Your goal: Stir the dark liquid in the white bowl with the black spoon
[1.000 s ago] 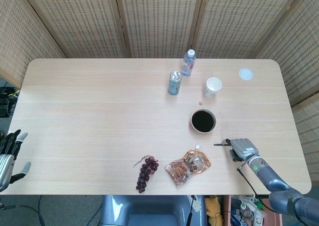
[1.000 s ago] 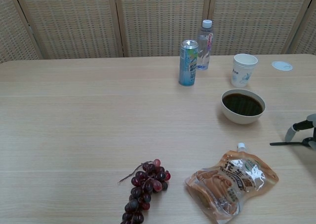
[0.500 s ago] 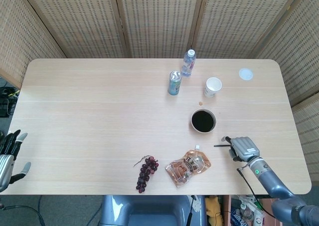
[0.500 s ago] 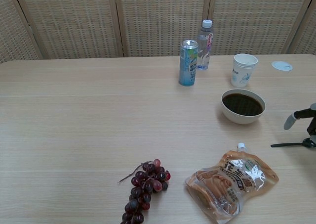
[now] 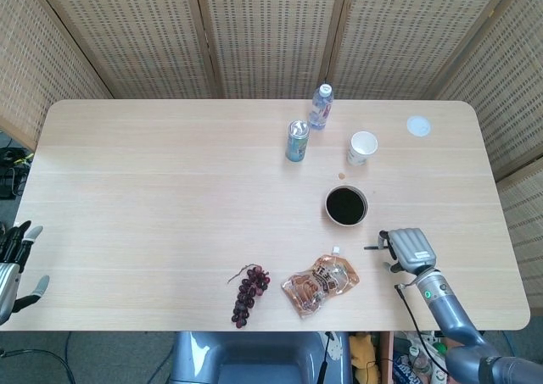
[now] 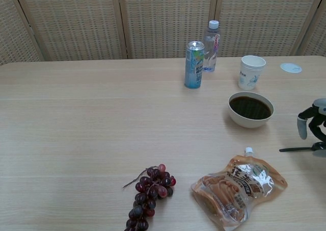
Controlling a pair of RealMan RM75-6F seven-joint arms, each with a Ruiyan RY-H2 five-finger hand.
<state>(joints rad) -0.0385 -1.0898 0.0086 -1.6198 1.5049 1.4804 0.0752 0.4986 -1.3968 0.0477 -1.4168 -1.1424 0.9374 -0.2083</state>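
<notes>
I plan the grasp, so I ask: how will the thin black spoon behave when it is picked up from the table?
The thin black spoon lies flat on the wooden table, so it probably offers little edge to pinch. It looks slim and light, and may slide when pushed.

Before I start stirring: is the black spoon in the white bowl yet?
Out. The black spoon lies flat on the table beside the right hand, apart from the white bowl.

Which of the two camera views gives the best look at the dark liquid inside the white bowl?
The head view: it looks straight down, so the dark liquid shows as a full round surface inside the white bowl. The chest view is slanted, so the liquid appears only as a flattened oval behind the bowl's near wall.
</notes>
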